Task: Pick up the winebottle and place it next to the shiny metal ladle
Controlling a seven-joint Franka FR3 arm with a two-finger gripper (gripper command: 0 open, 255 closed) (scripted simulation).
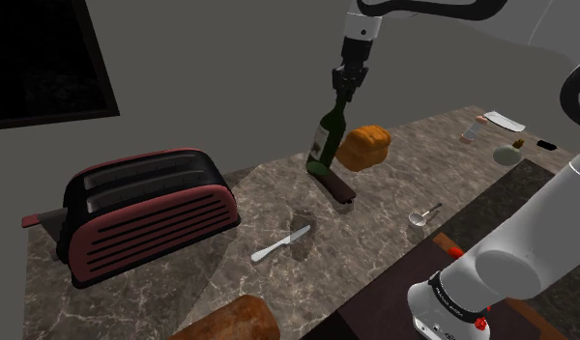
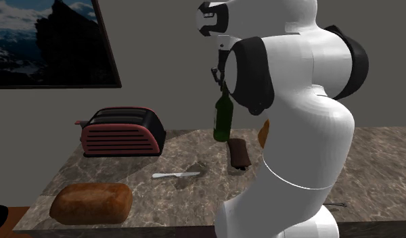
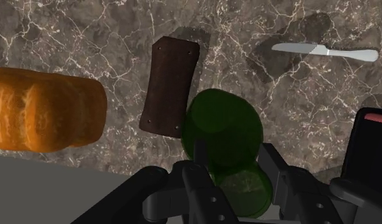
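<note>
Shoulder view, left to right: the dark green wine bottle (image 1: 326, 145) hangs from the gripper (image 1: 345, 96), whose fingers are clamped on its neck. Its base is at the brown slab (image 1: 334, 189) beside the orange loaf (image 1: 363, 147); contact cannot be told. The ladle (image 1: 424, 215) lies well apart, further right. Long axis is near upright, neck up and leaning slightly right. Judged stiff, heavy, smooth and breakable, so a neck hold may let the body swing.

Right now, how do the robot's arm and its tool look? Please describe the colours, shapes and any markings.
The arm is built of smooth, rounded white links joined by dark, nearly black joints. A dark ring near its base has a small red mark beside it. The tool is all black, with two blocky fingers.
</note>
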